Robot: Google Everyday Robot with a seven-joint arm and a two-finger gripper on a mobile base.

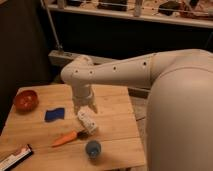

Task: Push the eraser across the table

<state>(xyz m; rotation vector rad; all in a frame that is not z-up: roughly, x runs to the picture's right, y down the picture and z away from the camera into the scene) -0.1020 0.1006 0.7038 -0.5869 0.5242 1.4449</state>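
On the light wooden table (115,102) lies the eraser (87,122), a small white block with dark marks, set at a slant near the middle. My gripper (85,107) hangs from the white arm directly above the eraser's far end, pointing down. Its fingers stand open and spread, well above the block, with nothing held between them.
An orange bowl (26,100) sits at the far left. A blue cloth-like pad (54,114) lies left of the eraser, an orange carrot (65,138) in front of it, a small blue cup (93,148) near the front edge, and a wrapped bar (15,157) at the front left corner.
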